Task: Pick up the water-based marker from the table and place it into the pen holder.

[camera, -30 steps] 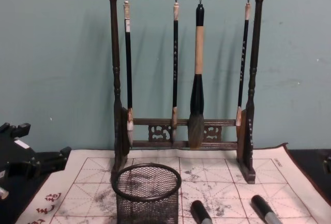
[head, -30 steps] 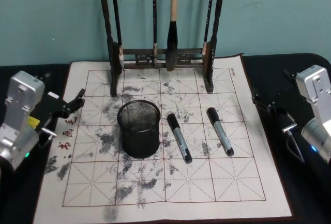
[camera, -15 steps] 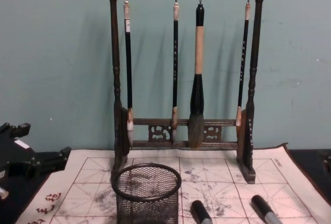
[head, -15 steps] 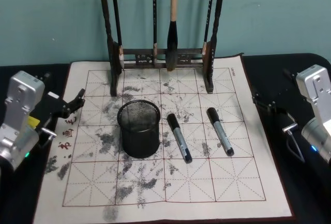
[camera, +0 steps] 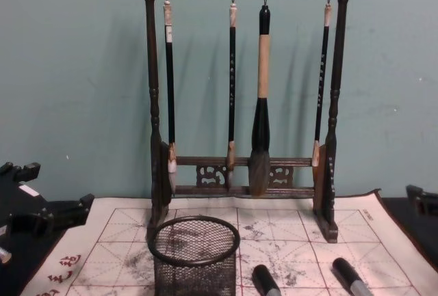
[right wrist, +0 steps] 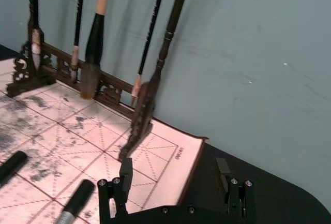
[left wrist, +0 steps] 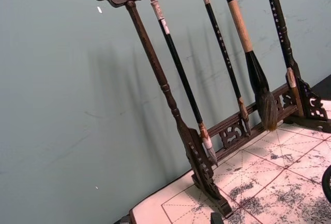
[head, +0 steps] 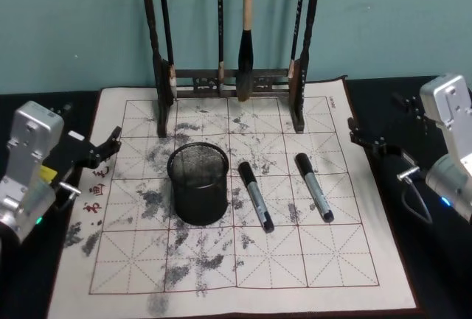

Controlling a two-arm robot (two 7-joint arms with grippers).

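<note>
Right pincer [right wrist: 173, 168] spread at right edge of felt mat [head: 221, 278]; left pincer [head: 109, 146] spread at left edge; marker [head: 256, 195] and second marker [head: 314, 186] lie right of mesh pen holder [head: 198, 184].

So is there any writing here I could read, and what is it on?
Nothing reads clearly.
Red characters on the mat's left edge: too blurred.
Small print on its right edge: too small.
Marks on a hanging brush: too small.
</note>
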